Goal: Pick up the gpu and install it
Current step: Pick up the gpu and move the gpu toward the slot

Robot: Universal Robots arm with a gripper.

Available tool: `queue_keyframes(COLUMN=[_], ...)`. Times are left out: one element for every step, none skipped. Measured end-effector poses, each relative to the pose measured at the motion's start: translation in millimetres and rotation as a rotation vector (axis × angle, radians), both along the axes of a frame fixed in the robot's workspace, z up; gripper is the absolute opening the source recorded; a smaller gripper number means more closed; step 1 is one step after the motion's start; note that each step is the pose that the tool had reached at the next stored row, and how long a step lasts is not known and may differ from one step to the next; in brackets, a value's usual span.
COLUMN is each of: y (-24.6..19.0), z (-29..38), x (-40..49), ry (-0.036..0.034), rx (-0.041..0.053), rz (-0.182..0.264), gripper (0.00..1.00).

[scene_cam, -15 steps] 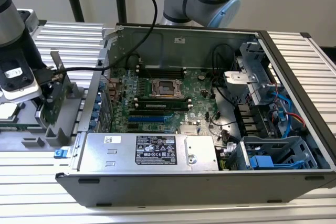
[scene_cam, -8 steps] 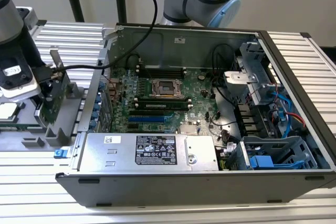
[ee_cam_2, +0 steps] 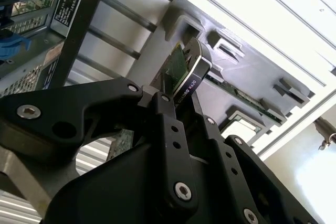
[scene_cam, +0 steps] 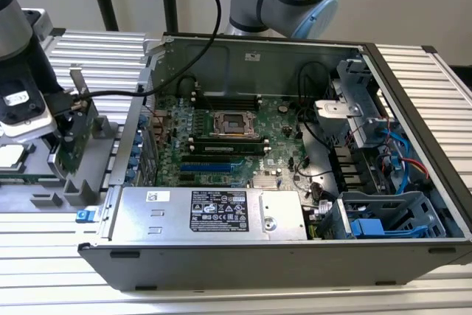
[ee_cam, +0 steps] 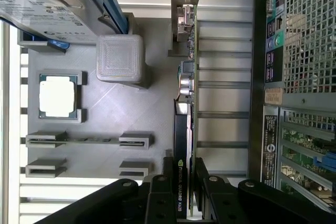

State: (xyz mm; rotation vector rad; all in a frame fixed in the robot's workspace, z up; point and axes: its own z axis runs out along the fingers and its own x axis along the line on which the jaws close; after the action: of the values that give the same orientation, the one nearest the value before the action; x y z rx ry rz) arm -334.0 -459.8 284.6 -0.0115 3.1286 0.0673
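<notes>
Exterior view first: the gripper [scene_cam: 66, 112] is outside the open computer case [scene_cam: 383, 256], off at the exterior view's left, with the gpu [scene_cam: 74, 145] between its fingers. The card stands on edge at the gray tray [scene_cam: 44, 201], and its silver bracket [scene_cam: 77, 82] rises right beside the gripper. Can't tell if the card's bottom edge is touching the tray or just clear of it. The motherboard [scene_cam: 228, 145] with the square socket is well away from the gripper, inside the case toward the exterior view's right. The power supply [scene_cam: 214, 212] runs along the case's near side.

Second wrist view: the black fingers [ee_cam_2: 168, 129] are closed right down on the gpu [ee_cam_2: 178, 66], one on each face. The green board is on one side and the black cooler on the other, with no gap I can see. The tray [ee_cam_2: 252, 72] lies beyond the fingertips.

First wrist view: the card [ee_cam: 184, 129] is seen edge-on, running straight out from the gripper [ee_cam: 182, 182] to the bracket [ee_cam: 181, 3] at its far end. On the cooler side of the gripper there's a CPU chip [ee_cam: 58, 95] in a tray pocket. Further out is a hard drive [ee_cam: 47, 9]. On the other side, the case wall [ee_cam: 268, 129] is near.
</notes>
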Motion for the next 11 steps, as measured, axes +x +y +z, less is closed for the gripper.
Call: queue_keyframes(y=[0.0, 0.0, 0.0, 0.0, 0.0, 0.0, 0.0, 0.0, 0.0, 0.0, 0.0], z=[0.3, 0.7, 1.3, 1.7, 2.4, 3.1, 3.8, 4.4, 5.1, 5.8, 6.4], x=[0.0, 0.0, 0.0, 0.0, 0.0, 0.0, 0.0, 0.0, 0.0, 0.0, 0.0], ry=[0.0, 0.0002, 0.0002, 0.0001, 0.0, 0.0, 0.0, 0.0, 0.0, 0.0, -0.0001], rx=[0.0, -0.0001, -0.0001, 0.0, 0.0, 0.0, 0.0, 0.0, 0.0, 0.0, 0.0], rz=[0.0, 0.0, 0.0, 0.0, 0.0, 0.0, 0.0, 0.0, 0.0, 0.0, 0.0], gripper=[0.0, 0.0, 0.0, 0.0, 0.0, 0.0, 0.0, 0.0, 0.0, 0.0, 0.0])
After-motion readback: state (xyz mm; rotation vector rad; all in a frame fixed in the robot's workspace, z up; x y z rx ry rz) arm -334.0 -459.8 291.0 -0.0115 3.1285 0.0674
